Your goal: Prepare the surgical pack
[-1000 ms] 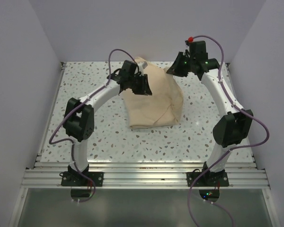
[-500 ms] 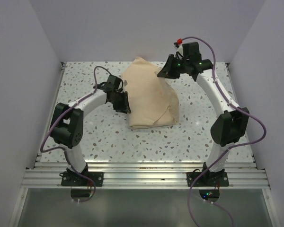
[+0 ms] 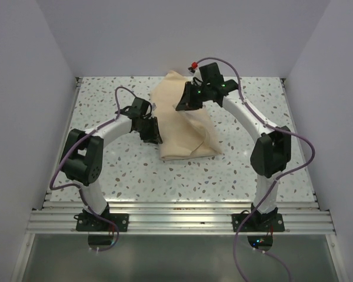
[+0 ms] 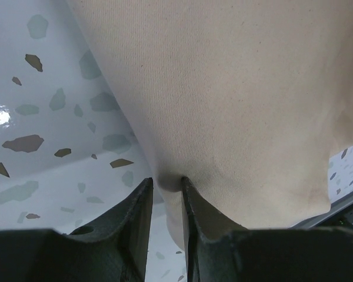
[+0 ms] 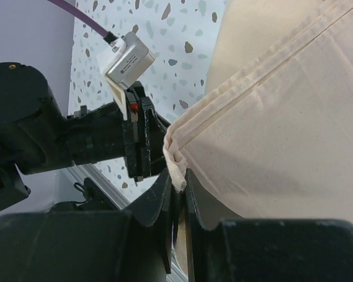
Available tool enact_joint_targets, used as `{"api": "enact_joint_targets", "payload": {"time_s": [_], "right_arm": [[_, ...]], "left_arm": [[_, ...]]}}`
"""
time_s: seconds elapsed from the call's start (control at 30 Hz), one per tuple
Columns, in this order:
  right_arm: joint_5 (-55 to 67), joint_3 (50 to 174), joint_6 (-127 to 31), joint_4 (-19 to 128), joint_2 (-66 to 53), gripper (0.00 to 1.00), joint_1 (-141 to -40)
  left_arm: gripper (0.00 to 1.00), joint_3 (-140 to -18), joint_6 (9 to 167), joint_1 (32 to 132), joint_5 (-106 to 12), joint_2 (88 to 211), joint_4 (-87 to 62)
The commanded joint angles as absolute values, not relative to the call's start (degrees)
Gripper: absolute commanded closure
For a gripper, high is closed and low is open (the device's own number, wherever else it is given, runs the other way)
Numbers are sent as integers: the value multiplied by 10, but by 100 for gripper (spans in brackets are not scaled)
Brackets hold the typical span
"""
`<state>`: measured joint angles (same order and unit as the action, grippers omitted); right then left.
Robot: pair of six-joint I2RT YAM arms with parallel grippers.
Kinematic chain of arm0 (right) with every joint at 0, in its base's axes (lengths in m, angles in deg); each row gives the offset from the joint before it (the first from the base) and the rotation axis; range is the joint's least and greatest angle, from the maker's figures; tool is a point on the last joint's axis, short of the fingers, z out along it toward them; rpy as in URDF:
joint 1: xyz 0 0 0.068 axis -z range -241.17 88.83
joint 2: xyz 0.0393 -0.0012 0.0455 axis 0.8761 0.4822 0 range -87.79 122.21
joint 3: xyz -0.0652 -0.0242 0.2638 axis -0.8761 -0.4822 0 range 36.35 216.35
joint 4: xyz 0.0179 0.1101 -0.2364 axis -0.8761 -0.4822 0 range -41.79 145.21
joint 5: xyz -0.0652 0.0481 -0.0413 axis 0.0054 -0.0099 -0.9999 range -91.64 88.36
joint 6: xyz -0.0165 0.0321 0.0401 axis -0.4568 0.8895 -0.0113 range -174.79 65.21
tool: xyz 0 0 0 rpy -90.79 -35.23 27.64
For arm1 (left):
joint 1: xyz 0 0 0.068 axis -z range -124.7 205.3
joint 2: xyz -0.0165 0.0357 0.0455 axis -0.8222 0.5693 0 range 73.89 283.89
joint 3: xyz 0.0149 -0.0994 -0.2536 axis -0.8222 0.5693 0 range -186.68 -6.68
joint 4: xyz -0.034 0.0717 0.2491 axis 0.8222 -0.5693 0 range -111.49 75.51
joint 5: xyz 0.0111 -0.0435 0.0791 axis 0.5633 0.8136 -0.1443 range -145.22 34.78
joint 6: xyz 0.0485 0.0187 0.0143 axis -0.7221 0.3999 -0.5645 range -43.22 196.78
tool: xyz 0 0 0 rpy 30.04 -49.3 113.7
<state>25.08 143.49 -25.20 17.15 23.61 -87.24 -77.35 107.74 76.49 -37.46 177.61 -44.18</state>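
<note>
The surgical pack shows as a tan cloth bundle (image 3: 191,132) lying mid-table. My right gripper (image 3: 182,104) hangs over the bundle's upper part, shut on a hemmed corner of the cloth (image 5: 177,167), and the flap (image 5: 282,117) stretches away from it. My left gripper (image 3: 155,134) sits low at the bundle's left edge. In the left wrist view its part-open jaws have a puckered fold of the cloth (image 4: 223,88) between the fingertips (image 4: 166,182). What the cloth wraps is hidden.
The speckled tabletop (image 3: 106,106) is walled at the left, right and back. An aluminium rail (image 3: 176,214) runs along the near edge by the arm bases. The left arm's wrist (image 5: 106,138) sits close beside the right gripper.
The right gripper has carried the cloth corner leftward over the bundle. The left gripper came down from the bundle's top to its left edge, then held there.
</note>
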Motion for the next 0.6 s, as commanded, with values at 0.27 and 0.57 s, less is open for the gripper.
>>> {"api": "enact_joint_targets", "payload": {"time_s": [0.27, 0.57], "right_arm": [[219, 1463, -223, 228, 273, 100, -903], [180, 1475, -198, 245, 315, 98, -924]], "left_arm": [[71, -761, 1100, 768, -369, 1751, -403], [66, -749, 1103, 768, -402, 1706, -419]]}}
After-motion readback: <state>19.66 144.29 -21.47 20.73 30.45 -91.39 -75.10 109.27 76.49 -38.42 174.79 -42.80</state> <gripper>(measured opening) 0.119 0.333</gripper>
